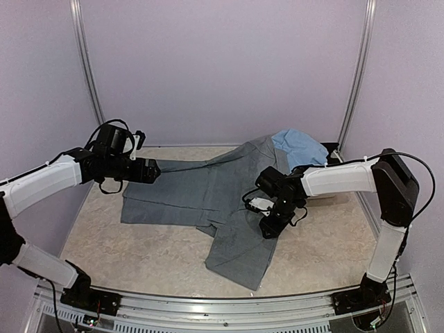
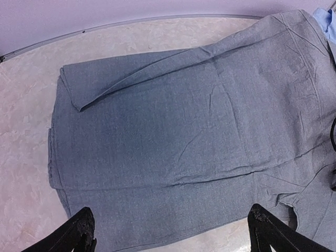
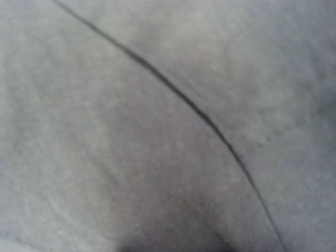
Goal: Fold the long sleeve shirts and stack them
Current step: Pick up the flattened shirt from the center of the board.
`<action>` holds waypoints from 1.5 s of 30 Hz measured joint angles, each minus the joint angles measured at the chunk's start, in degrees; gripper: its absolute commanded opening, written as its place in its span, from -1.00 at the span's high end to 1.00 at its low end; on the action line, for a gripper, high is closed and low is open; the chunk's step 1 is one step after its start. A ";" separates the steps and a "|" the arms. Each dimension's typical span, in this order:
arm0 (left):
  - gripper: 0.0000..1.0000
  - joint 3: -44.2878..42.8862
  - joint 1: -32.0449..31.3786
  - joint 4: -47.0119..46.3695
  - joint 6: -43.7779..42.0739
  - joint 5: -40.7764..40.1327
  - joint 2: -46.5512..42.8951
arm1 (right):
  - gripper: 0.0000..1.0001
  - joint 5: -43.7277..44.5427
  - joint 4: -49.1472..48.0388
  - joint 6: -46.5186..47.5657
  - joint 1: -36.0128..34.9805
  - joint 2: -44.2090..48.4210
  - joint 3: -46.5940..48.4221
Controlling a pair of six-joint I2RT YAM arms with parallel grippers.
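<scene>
The slate grey long sleeve shirt point(image 1: 201, 191) lies spread on the table, one part trailing toward the front edge. It fills most of the left wrist view point(image 2: 184, 115) and all of the right wrist view point(image 3: 131, 131). The light blue shirt point(image 1: 298, 147) lies bunched at the back right, beside the grey one; a corner of it shows in the left wrist view point(image 2: 328, 21). My left gripper point(image 1: 154, 168) hovers at the grey shirt's left back edge, fingers wide apart and empty point(image 2: 170, 223). My right gripper point(image 1: 269, 225) is pressed down close on the grey cloth near its right edge; its fingers are hidden.
Purple walls with metal posts point(image 1: 87, 69) close in the back and sides. A metal rail point(image 1: 222, 305) runs along the table's front edge. Bare tabletop point(image 1: 139, 257) shows at the front left. A black cable point(image 2: 333, 136) hangs at the right of the left wrist view.
</scene>
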State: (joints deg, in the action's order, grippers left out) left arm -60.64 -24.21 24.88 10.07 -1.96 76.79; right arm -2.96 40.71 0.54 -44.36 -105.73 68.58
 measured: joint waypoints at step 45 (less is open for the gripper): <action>-0.91 1.49 -7.21 -0.09 -1.22 -1.51 2.95 | -0.11 3.98 -10.16 -10.43 -30.84 3.37 -7.17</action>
State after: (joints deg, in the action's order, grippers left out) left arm -59.16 -31.42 24.80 8.84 -3.46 79.75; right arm 1.02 30.55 -9.89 -75.20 -102.37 61.41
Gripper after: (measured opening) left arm 0.953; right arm 0.685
